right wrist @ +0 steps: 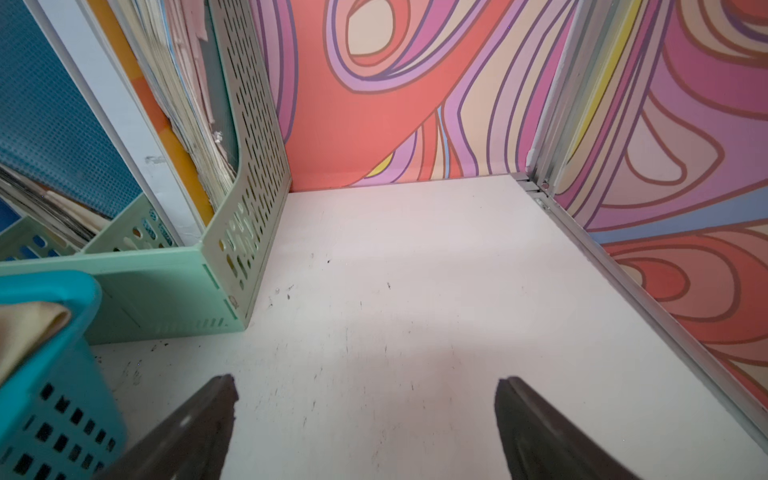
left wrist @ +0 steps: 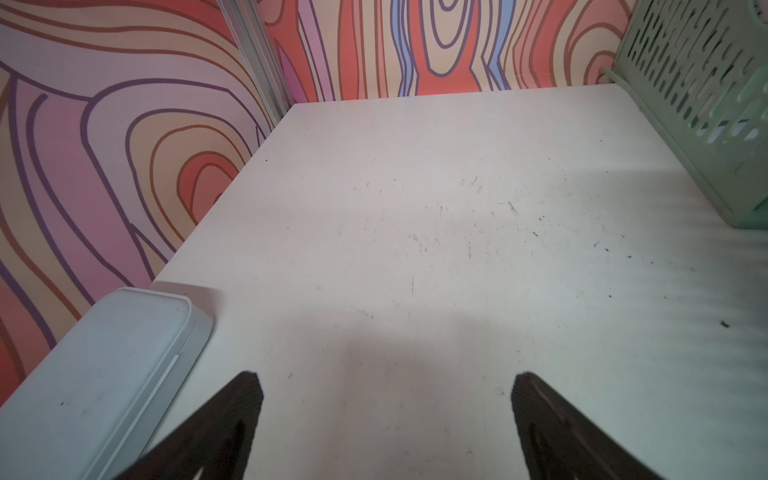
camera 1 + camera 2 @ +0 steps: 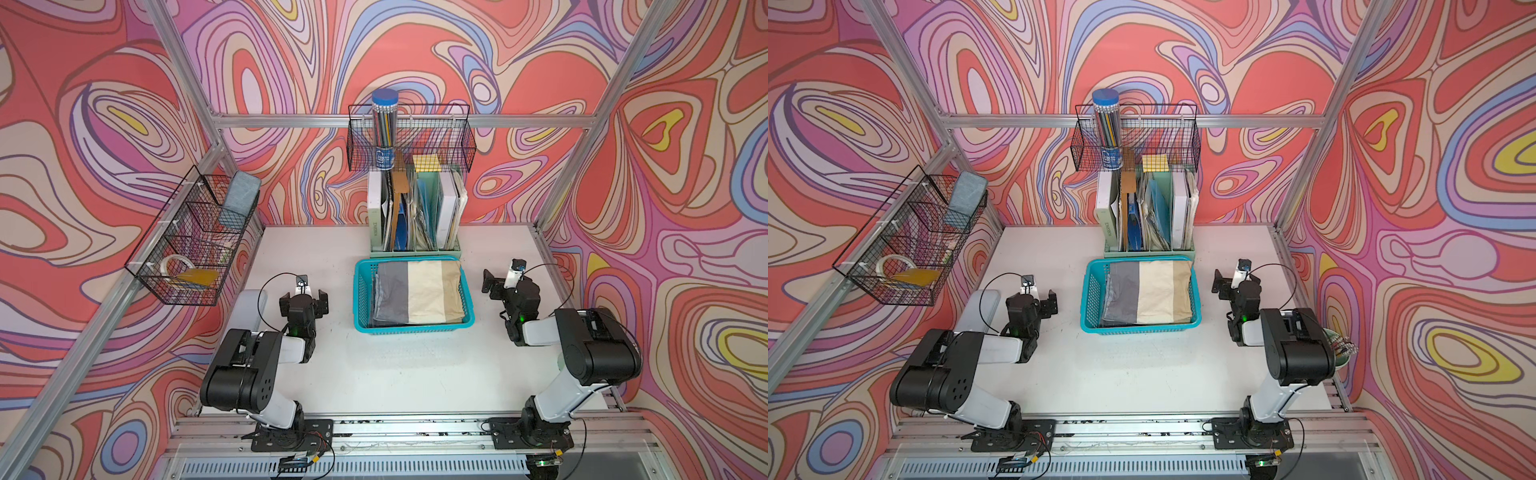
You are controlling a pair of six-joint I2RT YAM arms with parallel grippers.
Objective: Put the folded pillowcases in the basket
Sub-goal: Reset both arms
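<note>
The turquoise basket (image 3: 415, 329) (image 3: 1142, 329) stands mid-table in both top views, and its corner (image 1: 50, 374) shows in the right wrist view. Inside it lies the folded pillowcase (image 3: 428, 295) (image 3: 1154, 295), flat, in grey, cream and tan bands; a tan fold (image 1: 25, 328) peeks over the rim. My left gripper (image 3: 303, 296) (image 3: 1034, 301) (image 2: 386, 380) hovers left of the basket, open over bare table. My right gripper (image 3: 507, 282) (image 3: 1237, 282) (image 1: 365, 381) sits right of the basket, also open, with nothing between its fingers.
A pale green file organiser (image 3: 415, 245) (image 2: 706, 104) (image 1: 232, 249) full of papers stands just behind the basket. A white lidded box (image 3: 251, 307) (image 2: 104, 365) lies at the table's left edge. Black wire baskets (image 3: 191, 241) hang on the walls. A green bowl (image 3: 1339, 349) sits far right.
</note>
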